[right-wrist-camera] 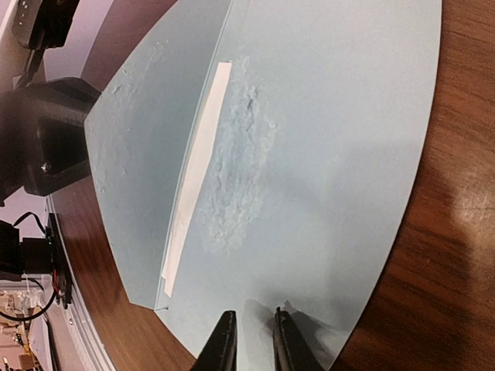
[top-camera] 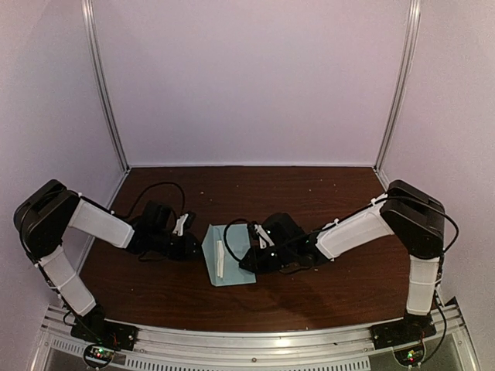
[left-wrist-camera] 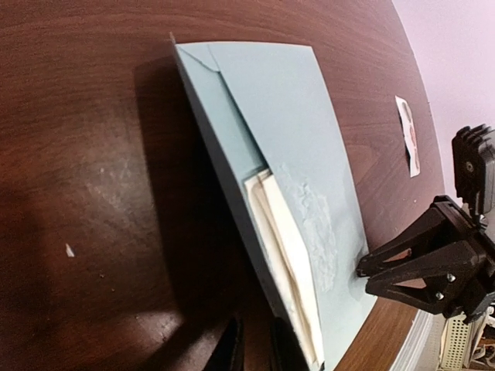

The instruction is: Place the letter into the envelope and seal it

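**A:** What is the left gripper [top-camera: 189,246] doing at the left edge of the envelope [right-wrist-camera: 325,154]?

**B:** It's nearly closed there, and that side looks lifted. I cannot tell whether it pinches the paper. The letter [left-wrist-camera: 290,259] sits in the envelope's mouth with one edge showing.

**A:** And the right gripper [right-wrist-camera: 253,344]?

**B:** Slightly apart and empty, tips on the envelope's right half. I'd press there, slide the letter fully in, then fold.
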### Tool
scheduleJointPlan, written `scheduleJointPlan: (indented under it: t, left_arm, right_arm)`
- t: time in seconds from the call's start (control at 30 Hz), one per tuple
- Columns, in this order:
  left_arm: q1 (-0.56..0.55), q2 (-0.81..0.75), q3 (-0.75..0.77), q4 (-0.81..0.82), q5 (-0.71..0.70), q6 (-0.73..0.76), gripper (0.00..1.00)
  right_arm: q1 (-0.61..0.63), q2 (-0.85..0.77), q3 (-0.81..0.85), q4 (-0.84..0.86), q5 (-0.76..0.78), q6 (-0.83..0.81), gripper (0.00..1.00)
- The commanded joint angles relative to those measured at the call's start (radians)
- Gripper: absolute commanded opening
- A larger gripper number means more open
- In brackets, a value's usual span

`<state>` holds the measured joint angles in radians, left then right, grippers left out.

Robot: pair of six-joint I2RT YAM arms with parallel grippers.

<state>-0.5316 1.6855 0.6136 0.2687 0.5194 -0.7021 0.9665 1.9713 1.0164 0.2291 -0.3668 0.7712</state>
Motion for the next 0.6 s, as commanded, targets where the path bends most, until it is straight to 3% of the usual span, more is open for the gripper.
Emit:
scheduleJointPlan:
  t: [0.0,0.57]
  left_arm:
    - [-0.015,0.003,0.033,0.035,-0.001,-0.005,0.13]
    - [-0.109,0.119,0.144,0.099,-0.013,-0.045,0.10]
  right_arm:
    - [0.007,0.044,-0.036,0.023,0.016,0.049,0.17]
    - [0.017,-0.074,-0.065,0.099,-0.008,0.066,0.19]
